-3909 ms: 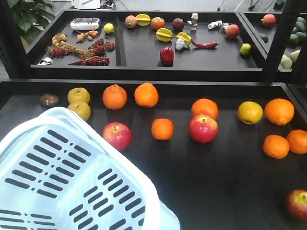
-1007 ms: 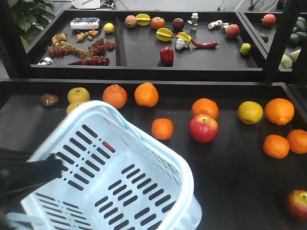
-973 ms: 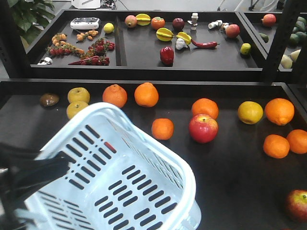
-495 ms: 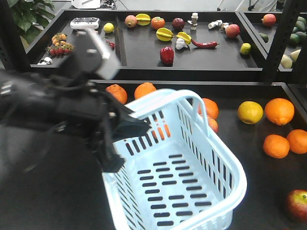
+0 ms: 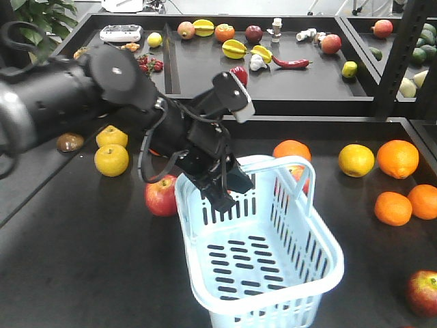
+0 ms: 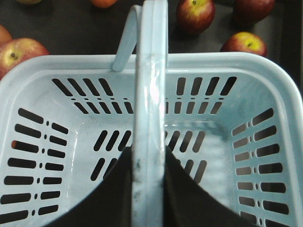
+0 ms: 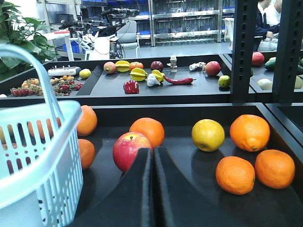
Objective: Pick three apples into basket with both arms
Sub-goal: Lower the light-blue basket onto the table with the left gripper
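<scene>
The pale blue basket (image 5: 328, 238) hangs upright just above the black shelf, lifted by one handle. My left gripper (image 5: 229, 186) is shut on that handle (image 6: 150, 94), which runs between its black fingers (image 6: 113, 189). One red apple (image 5: 162, 195) lies just left of the basket, another (image 5: 298, 174) sits behind its far corner, and a third (image 5: 423, 292) is at the bottom right. In the right wrist view my right gripper (image 7: 152, 153) is shut and empty, its tips just before a red apple (image 7: 128, 147), with the basket (image 7: 47, 116) to its left.
Oranges (image 5: 398, 158) and a yellow fruit (image 5: 356, 160) lie to the right of the basket, two yellow fruits (image 5: 111, 159) to the left. A raised back tray (image 5: 205, 75) holds mixed produce. A black shelf post (image 5: 403, 55) stands at the right.
The left arm has swung in from the left, carrying the basket to the right and turning it upright. The apple left of the basket has come back into sight.
</scene>
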